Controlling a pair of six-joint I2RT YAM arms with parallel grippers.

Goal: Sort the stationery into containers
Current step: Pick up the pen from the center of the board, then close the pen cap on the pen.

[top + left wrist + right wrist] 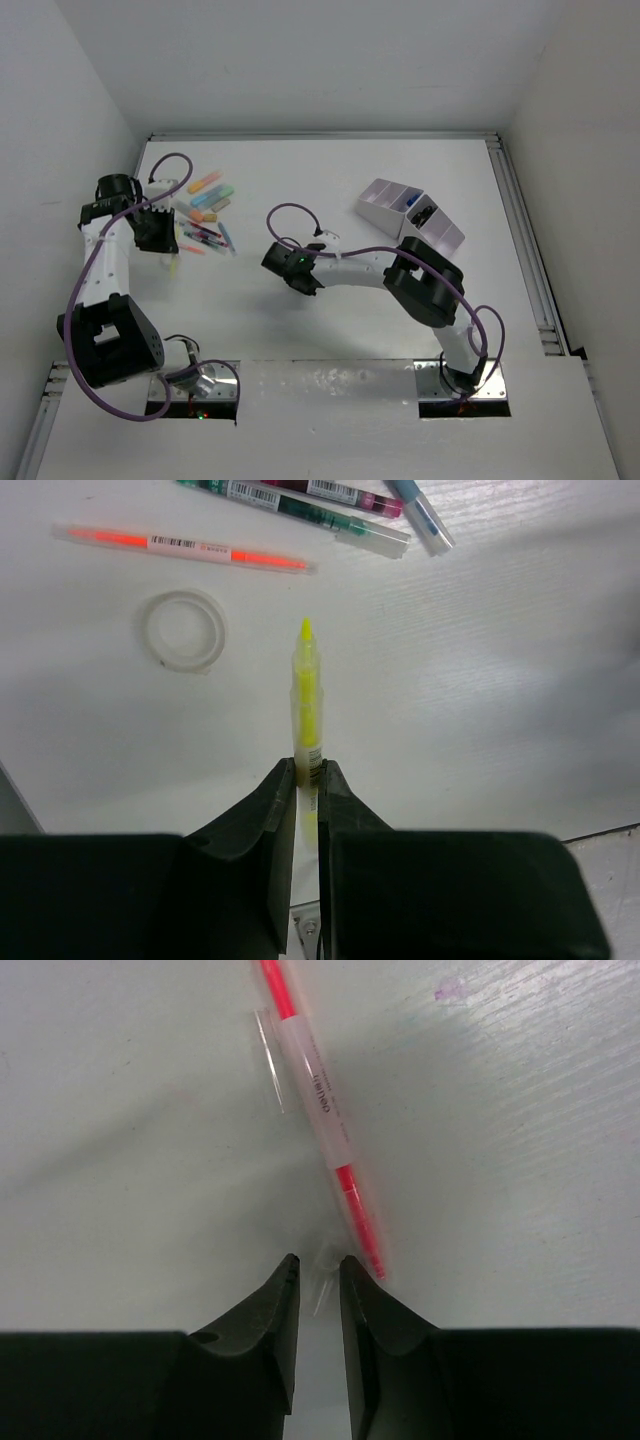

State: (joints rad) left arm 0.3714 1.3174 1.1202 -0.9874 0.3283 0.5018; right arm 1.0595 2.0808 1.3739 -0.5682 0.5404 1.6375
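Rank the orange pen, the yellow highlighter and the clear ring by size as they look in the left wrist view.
1. orange pen, longest.
2. yellow highlighter; nearer the camera, its end hidden in the left hand, so this place is unsure.
3. clear ring, smallest.

Far end of red pen [318, 1100] past top edge; yellow highlighter [307, 695] tail within left claw [308, 770]

The top external camera looks down from above and behind the arm bases [195, 385] onto the whole table [330, 190]. Both wrist cameras sit close over it, looking out between their own fingers [262, 820] [262, 1330]. Overhead and left wrist views share the loose pens [205, 237] [330, 518]
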